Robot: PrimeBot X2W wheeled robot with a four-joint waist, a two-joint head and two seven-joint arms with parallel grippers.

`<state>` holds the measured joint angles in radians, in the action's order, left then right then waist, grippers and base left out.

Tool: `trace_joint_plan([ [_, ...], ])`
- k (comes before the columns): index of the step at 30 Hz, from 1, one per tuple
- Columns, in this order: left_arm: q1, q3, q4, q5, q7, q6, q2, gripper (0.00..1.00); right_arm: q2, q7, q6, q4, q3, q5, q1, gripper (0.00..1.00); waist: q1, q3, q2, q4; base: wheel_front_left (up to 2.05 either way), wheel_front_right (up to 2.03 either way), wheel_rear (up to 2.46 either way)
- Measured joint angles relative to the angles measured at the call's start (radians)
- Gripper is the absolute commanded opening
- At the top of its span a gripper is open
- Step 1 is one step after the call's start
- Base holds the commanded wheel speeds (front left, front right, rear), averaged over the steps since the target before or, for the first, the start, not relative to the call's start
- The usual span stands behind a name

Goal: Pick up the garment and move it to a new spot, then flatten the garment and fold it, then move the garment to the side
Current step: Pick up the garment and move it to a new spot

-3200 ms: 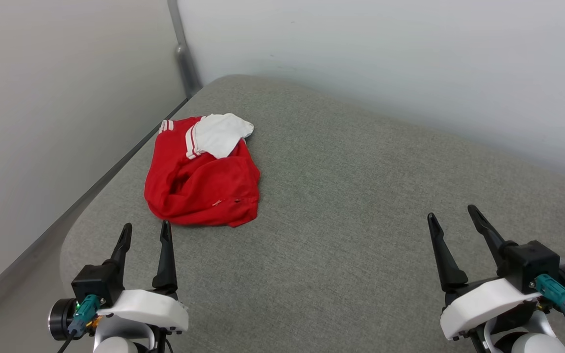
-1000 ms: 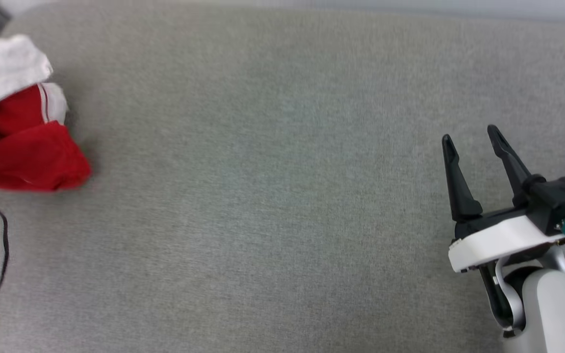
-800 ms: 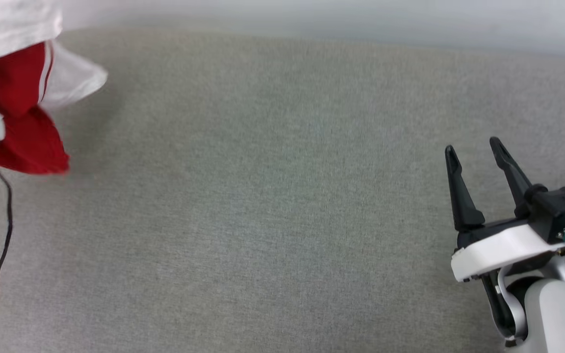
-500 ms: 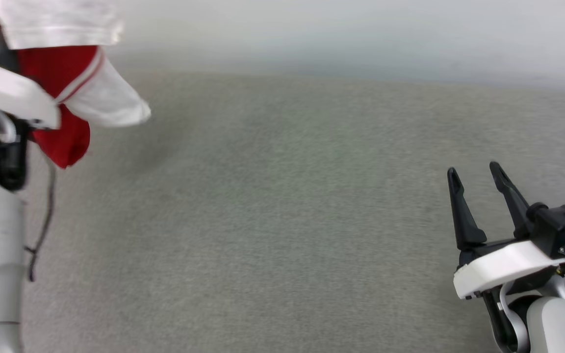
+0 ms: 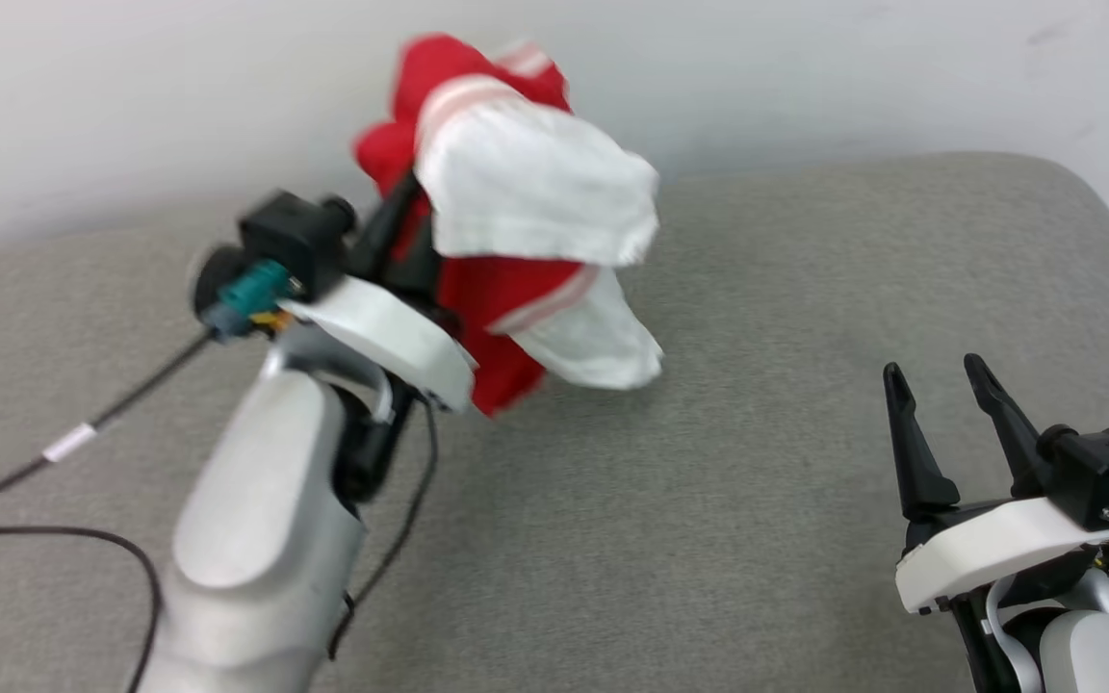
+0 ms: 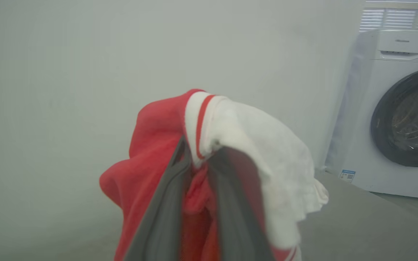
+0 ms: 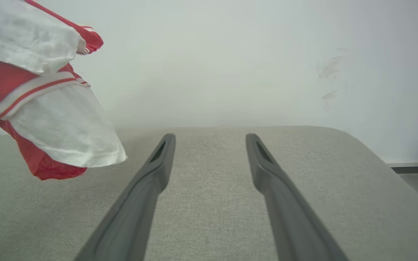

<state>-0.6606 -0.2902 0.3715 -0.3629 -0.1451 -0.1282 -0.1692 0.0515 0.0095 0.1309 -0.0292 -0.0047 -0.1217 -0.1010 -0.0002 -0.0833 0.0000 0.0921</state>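
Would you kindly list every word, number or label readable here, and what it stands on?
Washing machine: brand mark on its top panel, too small to read.
Sticker at its lower corner: blurred, unreadable.
Garment: no print shows.
Cable tag: blank or too blurred.

3 cams, all w/ garment (image 5: 535, 192)

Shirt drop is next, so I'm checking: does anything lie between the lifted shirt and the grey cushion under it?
Nothing visible does. The shirt hangs bunched in the shut left gripper above bare cushion. The open right gripper stands well off to the right, and the black cable trails off to the left.
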Motion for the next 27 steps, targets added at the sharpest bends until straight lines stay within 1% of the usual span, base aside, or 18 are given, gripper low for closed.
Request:
trace_joint_plan([
  [2,0.038,-0.035,-0.004,-0.012,-0.003,-0.001,0.023,0.0,0.0,0.0,0.0,-0.003,0.001,-0.002,0.002,1.0,0.0,-0.003,0.0,0.029,0.0,0.0,0.0],
  [7,0.198,-0.116,0.01,-0.009,0.012,-0.001,0.032,0.0,0.0,-0.01,0.0,-0.007,0.008,-0.025,0.009,1.0,0.0,-0.025,0.0,0.088,0.0,0.0,0.0],
  [11,0.308,-0.146,0.048,-0.009,0.034,0.007,0.026,0.0,-0.001,-0.015,0.0,0.0,0.017,-0.027,0.009,1.0,0.0002,-0.053,0.0,0.104,0.0,0.0,0.0],
  [14,0.35,-0.158,0.071,-0.011,0.044,0.014,0.026,0.0,0.0,-0.021,0.0,0.007,0.015,-0.029,0.009,1.0,0.0002,-0.065,0.0,0.096,0.0,0.0,0.0],
  [15,0.356,-0.16,0.072,-0.011,0.044,0.018,0.029,0.29,0.0,-0.023,0.0,0.007,0.016,-0.029,0.006,1.0,0.0002,-0.066,0.0,0.091,0.0,0.0,0.0],
  [16,0.36,-0.165,0.07,-0.01,0.039,0.021,0.031,0.83,-0.001,-0.024,0.0,0.008,0.015,-0.029,0.004,1.0,0.0002,-0.066,0.0,0.085,0.0,0.0,0.0],
  [17,0.364,-0.17,0.064,-0.006,0.031,0.024,0.033,1.0,-0.001,-0.027,0.0,0.009,0.015,-0.029,0.004,1.0,0.0002,-0.065,0.0,0.078,0.0,0.0,0.0],
  [22,0.362,-0.167,0.002,0.016,-0.04,0.055,0.043,1.0,-0.001,-0.026,0.0,0.012,0.004,-0.019,0.005,1.0,0.0002,-0.043,0.0,0.042,0.0,0.0,0.0],
  [27,0.347,-0.154,-0.068,0.031,-0.066,0.087,0.041,1.0,-0.001,-0.012,0.0,-0.002,-0.029,-0.01,0.021,1.0,0.0002,-0.016,0.0,-0.009,0.0,0.0,0.0],
])
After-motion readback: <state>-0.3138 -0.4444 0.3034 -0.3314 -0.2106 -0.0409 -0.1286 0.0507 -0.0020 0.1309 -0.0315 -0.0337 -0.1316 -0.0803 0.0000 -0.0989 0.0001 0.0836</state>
